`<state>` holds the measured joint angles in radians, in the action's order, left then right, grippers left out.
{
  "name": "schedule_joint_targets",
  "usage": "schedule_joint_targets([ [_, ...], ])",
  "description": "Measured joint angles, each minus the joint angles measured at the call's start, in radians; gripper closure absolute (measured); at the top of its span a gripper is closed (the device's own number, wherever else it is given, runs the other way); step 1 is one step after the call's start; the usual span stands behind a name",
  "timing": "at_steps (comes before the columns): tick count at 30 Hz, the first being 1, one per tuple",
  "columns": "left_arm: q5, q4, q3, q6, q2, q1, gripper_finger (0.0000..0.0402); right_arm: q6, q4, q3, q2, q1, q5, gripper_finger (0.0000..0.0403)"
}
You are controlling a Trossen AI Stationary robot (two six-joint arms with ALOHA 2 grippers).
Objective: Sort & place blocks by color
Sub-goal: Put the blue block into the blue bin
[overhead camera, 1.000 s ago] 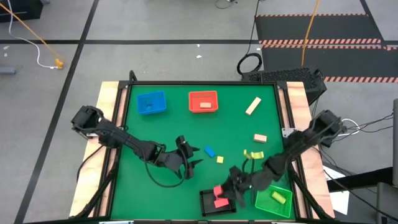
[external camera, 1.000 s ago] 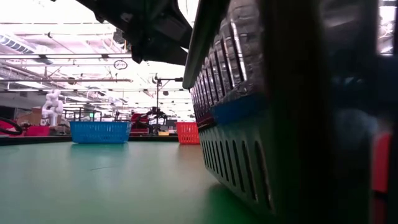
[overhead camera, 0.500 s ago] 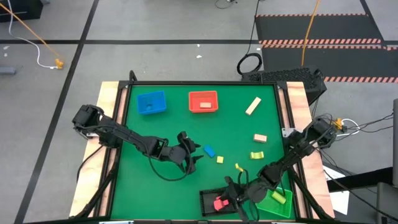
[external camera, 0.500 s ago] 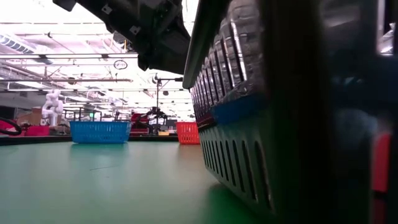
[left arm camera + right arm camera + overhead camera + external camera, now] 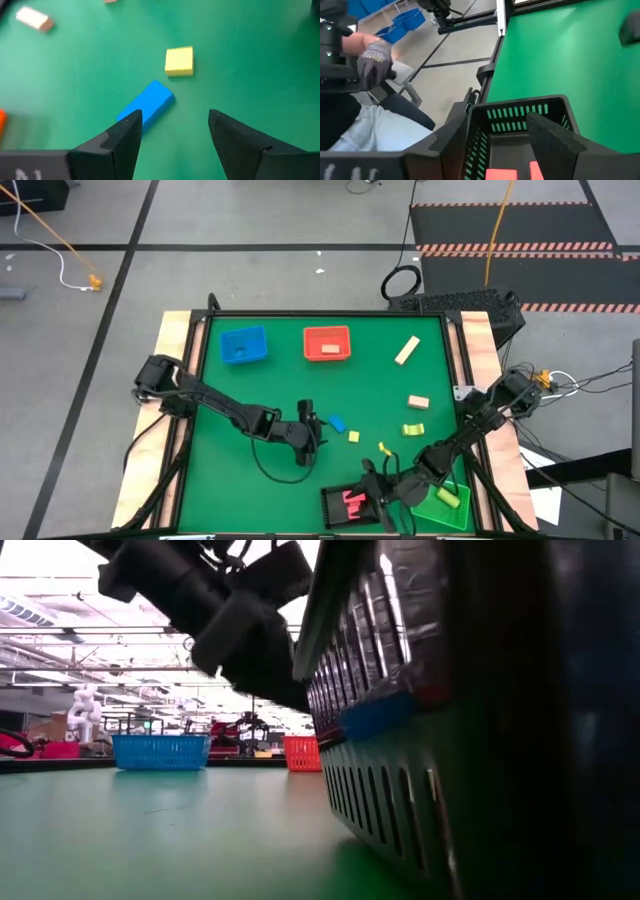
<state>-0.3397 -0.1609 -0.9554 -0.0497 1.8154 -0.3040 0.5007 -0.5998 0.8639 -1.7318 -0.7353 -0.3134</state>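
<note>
A: Where does the small blue rectangular block point(image 5: 146, 106) lie?
B: On the green table point(image 5: 260, 385), just ahead of the left gripper point(image 5: 172, 131), whose fingers are spread and empty; its long axis runs diagonal to them.
A: Anything close?
B: 1 yellow cube point(image 5: 179, 61) just beyond. The right gripper point(image 5: 490, 137) hangs parted over the black slatted basket point(image 5: 520, 114) with pink blocks point(image 5: 352, 501).

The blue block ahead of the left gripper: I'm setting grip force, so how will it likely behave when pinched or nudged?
The blue block looks like a rigid flat-faced bar, so it probably won't squash or roll. Lying flat on the table, it should slide rather than tip. It sits askew to the open left gripper, so it may twist.
</note>
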Motion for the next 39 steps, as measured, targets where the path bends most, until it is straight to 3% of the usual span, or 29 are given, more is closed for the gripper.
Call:
schedule_joint_targets([
  [5,0.072,-0.006,0.0,-0.189,0.026,0.051,0.0174,-0.052,-0.003,0.0,0.005,0.001,0.0,0.0191],
  [20,0.436,-0.07,0.0,-0.228,0.025,0.226,0.0174,-0.042,-0.002,0.0,0.005,0.0,0.001,0.0192],
  [39,0.55,-0.152,0.0,-0.267,0.042,0.293,0.0173,-0.042,-0.002,0.0,0.005,0.0,0.002,0.0193],
])
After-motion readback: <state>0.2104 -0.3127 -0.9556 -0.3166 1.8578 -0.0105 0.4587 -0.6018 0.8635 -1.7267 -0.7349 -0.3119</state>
